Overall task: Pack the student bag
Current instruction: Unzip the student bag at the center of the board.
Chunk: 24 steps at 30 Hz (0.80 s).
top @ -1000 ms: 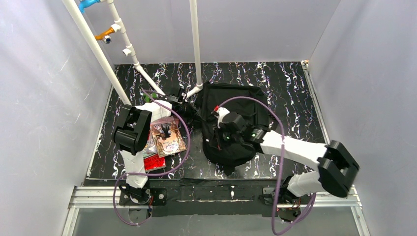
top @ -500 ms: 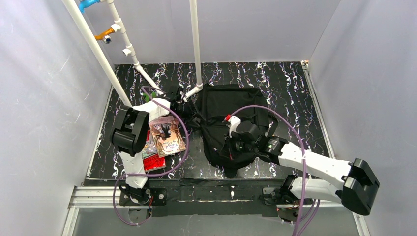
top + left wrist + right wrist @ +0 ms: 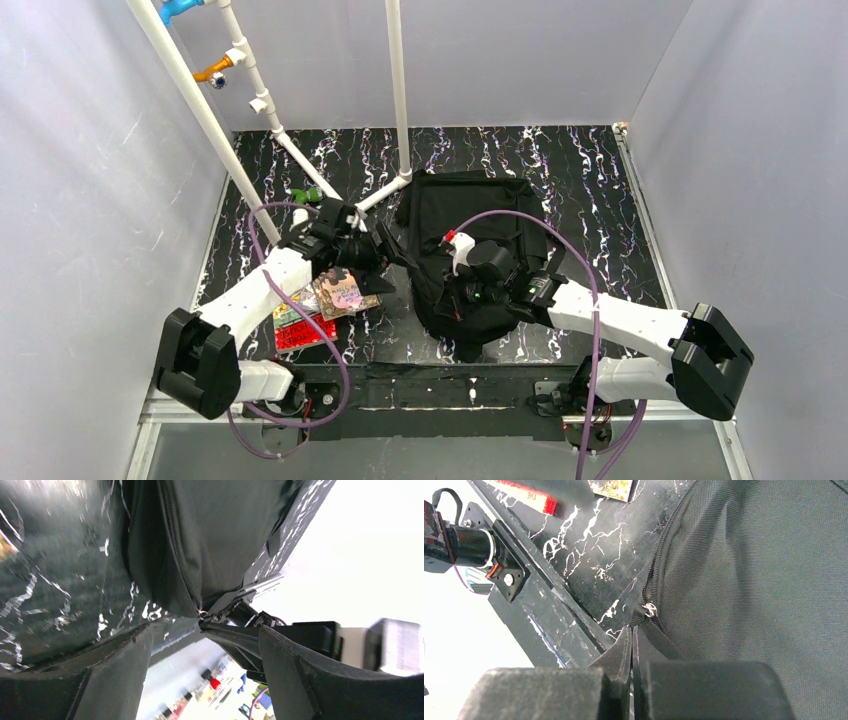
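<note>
The bag (image 3: 470,205) lies flat in the middle of the desk (image 3: 590,180), books (image 3: 340,293) just left of it. Left jaws stand wide and empty by the bag's left edge. Right jaws are pressed shut at its near side, tips just beside the zip pull (image 3: 650,609)

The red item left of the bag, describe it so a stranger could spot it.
On the black marbled table, look left of the big black student bag to the small pile. The red item is the flat piece nearest the front edge, the only solid red one there.
</note>
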{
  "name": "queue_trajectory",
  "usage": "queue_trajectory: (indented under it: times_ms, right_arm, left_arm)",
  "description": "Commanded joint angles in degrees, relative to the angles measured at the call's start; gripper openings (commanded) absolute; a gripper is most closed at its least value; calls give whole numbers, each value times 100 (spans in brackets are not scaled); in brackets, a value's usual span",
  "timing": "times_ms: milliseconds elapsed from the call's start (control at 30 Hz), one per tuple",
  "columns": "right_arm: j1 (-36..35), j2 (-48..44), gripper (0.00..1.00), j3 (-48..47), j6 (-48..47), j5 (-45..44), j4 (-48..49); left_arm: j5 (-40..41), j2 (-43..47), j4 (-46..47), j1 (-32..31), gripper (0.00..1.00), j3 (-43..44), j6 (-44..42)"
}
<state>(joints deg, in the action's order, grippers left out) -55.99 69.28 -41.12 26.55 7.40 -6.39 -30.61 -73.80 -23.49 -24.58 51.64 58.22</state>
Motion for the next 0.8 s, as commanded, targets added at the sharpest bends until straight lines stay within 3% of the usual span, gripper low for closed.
queue_trajectory:
  times_ms: [0,133,300,367,400,533,667,767]
  right_arm:
    - [-13,43,1,-294,-132,165,226]
    - [-18,-74,1,-296,-106,159,155]
    - [-22,-314,1,-215,-124,-18,13]
    - [-17,-384,1,-247,-162,-356,-336]
    - [-11,-433,1,-268,-142,-629,-587]
    - [304,-730,1,-134,141,-2099,-1527]
    - [1448,-1337,1,287,473,-2060,-2009]
    - [1843,-1742,1,372,642,-2198,-2309]
  left_arm:
    - [406,-181,278,-611,74,-214,1356]
    - [456,-1028,450,-832,67,146,1178]
    - [895,-1794,417,-770,30,381,703]
    - [1043,-1855,373,-635,4,374,535]
    - [1122,-1834,300,-524,0,347,439]
    - [1206,-1426,18,252,0,67,-231]
    - [1071,-1024,-332,739,0,49,-1113]
    - [898,-1004,-639,762,0,192,-1583]
